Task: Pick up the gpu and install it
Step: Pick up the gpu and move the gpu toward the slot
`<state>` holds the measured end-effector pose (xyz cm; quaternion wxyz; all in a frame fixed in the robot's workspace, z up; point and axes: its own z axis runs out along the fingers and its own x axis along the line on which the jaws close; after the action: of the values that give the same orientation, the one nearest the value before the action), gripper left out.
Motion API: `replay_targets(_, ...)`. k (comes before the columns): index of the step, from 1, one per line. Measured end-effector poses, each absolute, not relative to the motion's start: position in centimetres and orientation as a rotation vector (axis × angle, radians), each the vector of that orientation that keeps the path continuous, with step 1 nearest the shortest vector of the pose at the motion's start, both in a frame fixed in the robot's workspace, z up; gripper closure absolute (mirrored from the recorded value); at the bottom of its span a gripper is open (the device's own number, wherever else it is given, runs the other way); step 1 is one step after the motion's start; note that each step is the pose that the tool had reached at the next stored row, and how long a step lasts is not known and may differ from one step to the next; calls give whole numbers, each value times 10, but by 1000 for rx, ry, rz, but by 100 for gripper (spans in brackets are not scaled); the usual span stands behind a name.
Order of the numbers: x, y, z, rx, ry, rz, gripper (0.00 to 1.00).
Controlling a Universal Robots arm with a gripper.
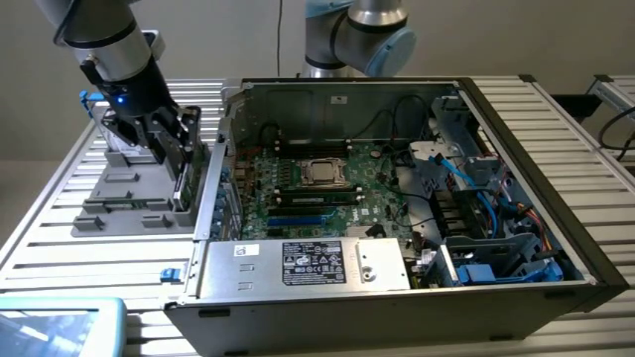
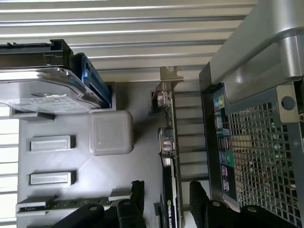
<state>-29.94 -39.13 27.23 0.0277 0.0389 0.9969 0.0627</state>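
Note:
The gpu (image 2: 169, 142) stands on its edge in a slot of the grey tray (image 2: 118, 175), with its silver bracket end (image 2: 166, 78) pointing away from me. In the exterior view the gpu (image 1: 186, 182) is a thin card just outside the computer case's wall. My gripper (image 2: 168, 202) is open and straddles the card, one black finger (image 2: 137, 197) on each side with a gap to the board. From outside, the gripper (image 1: 169, 149) hangs low over the tray, at the card's top edge.
The open computer case (image 1: 397, 297) lies to the exterior view's right of the tray, its motherboard (image 1: 317, 186) exposed. Its perforated rear wall (image 2: 256, 142) stands close beside the card. A silver drive (image 2: 42, 90) and a memory stick (image 2: 61, 204) also sit in the tray.

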Motion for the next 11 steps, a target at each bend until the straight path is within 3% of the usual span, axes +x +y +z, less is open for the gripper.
replay_targets(11,-299,-396,255,120,3070,223,48)
